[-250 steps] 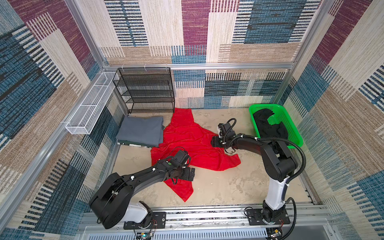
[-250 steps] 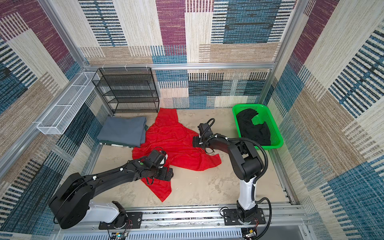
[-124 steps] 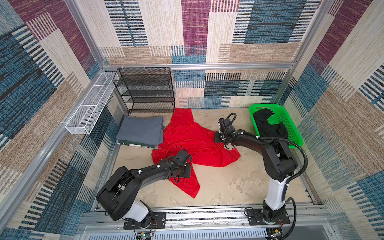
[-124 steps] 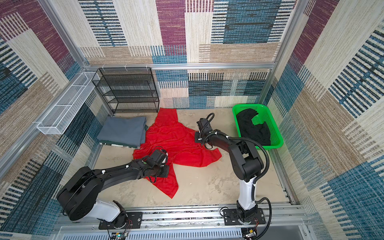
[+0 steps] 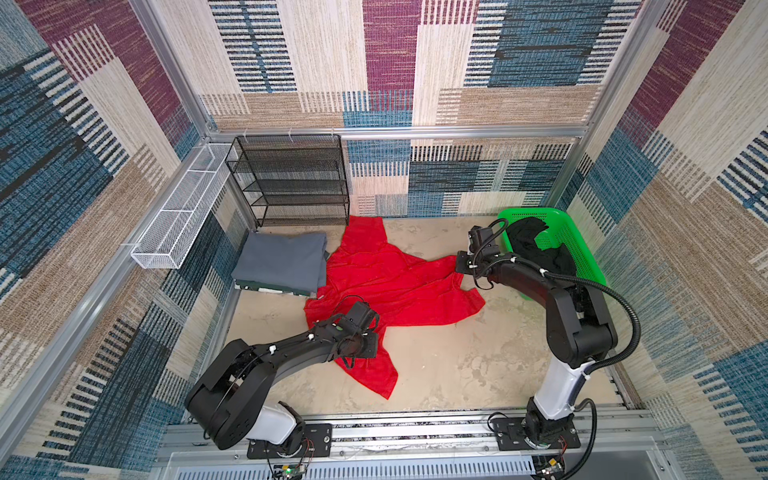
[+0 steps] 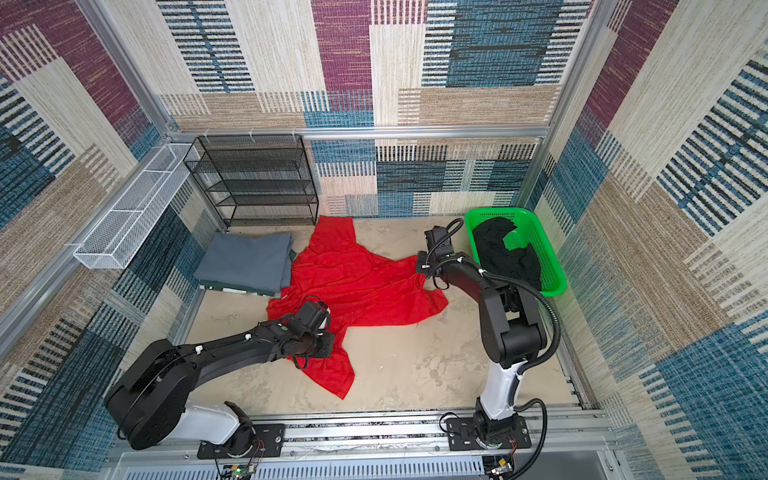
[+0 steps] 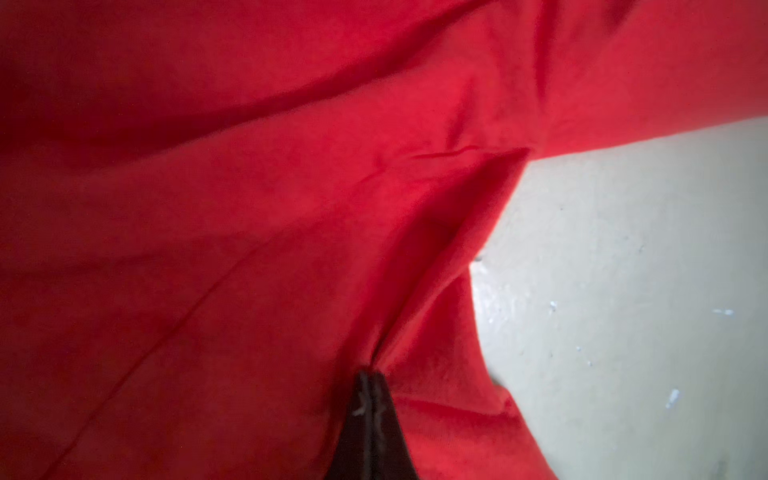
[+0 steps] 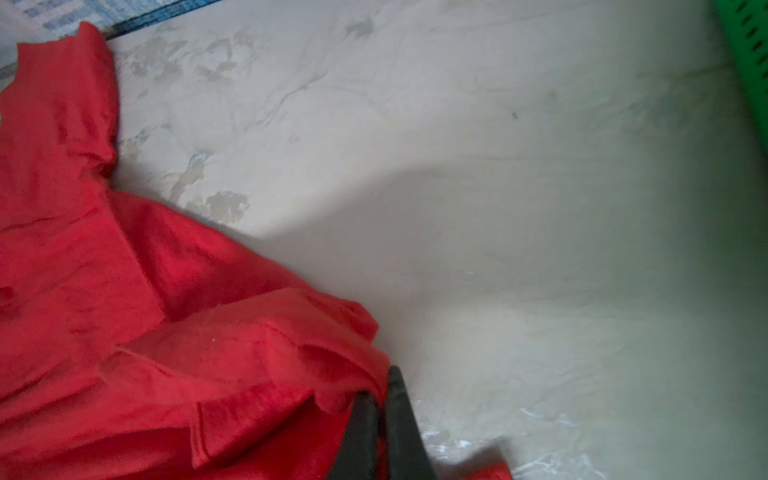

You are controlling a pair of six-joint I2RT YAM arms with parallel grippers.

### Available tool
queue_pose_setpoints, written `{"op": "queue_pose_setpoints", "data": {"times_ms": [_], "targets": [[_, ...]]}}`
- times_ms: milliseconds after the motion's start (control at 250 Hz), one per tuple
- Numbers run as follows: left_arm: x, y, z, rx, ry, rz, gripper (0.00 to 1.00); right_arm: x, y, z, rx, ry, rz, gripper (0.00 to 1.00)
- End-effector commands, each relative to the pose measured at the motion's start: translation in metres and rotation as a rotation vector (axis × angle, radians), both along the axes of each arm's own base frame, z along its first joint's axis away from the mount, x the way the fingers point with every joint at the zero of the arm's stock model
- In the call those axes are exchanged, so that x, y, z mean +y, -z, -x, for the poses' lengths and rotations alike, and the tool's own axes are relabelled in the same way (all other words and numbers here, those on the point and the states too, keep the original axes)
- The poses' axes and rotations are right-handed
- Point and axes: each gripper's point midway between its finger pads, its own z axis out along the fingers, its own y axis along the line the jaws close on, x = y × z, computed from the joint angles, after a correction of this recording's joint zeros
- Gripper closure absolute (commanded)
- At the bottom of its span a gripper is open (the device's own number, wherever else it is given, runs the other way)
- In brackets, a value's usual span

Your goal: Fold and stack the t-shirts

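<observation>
Rumpled soft red t-shirt [image 5: 395, 282]; left pincer [image 7: 371, 384], right pincer [image 8: 380, 392] pinching creases.

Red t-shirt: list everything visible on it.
The red t-shirt is bright red, thin soft cloth. It lies unfolded and creased across the middle of the beige table. One tip points at the back wall and another trails toward the front rail. One edge reaches the folded grey t-shirt. The left end effector is shut on a pinched fold near the front. The right end effector is shut on a hemmed edge on the side nearest the green basket.
</observation>
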Motion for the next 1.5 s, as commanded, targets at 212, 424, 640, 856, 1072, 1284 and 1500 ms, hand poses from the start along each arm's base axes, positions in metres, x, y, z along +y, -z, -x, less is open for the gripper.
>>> {"op": "queue_pose_setpoints", "data": {"times_ms": [212,424,640,856,1072,1284,1500], "targets": [[0.055,0.011,0.026,0.074,-0.072,-0.173,1.00,-0.033,-0.010,-0.043,-0.035,0.072,0.001,0.86],[0.053,0.005,0.022,0.078,-0.072,-0.172,1.00,-0.033,-0.018,-0.061,-0.037,0.062,0.011,0.38],[0.045,-0.023,0.020,0.033,-0.069,-0.104,0.46,-0.035,-0.031,-0.024,-0.065,0.051,-0.017,0.15],[0.073,-0.047,0.019,-0.108,-0.169,-0.115,0.00,-0.042,0.010,0.038,0.043,0.057,-0.007,0.24],[0.099,-0.030,0.024,-0.057,-0.229,-0.130,0.01,-0.036,0.041,0.051,0.096,0.026,-0.031,0.28],[0.093,-0.016,0.026,-0.017,-0.241,-0.070,0.05,-0.029,0.060,0.039,0.105,0.011,-0.053,0.33],[0.091,-0.009,0.025,0.021,-0.236,-0.086,0.06,-0.024,0.073,0.037,0.122,-0.020,-0.064,0.54]]}}
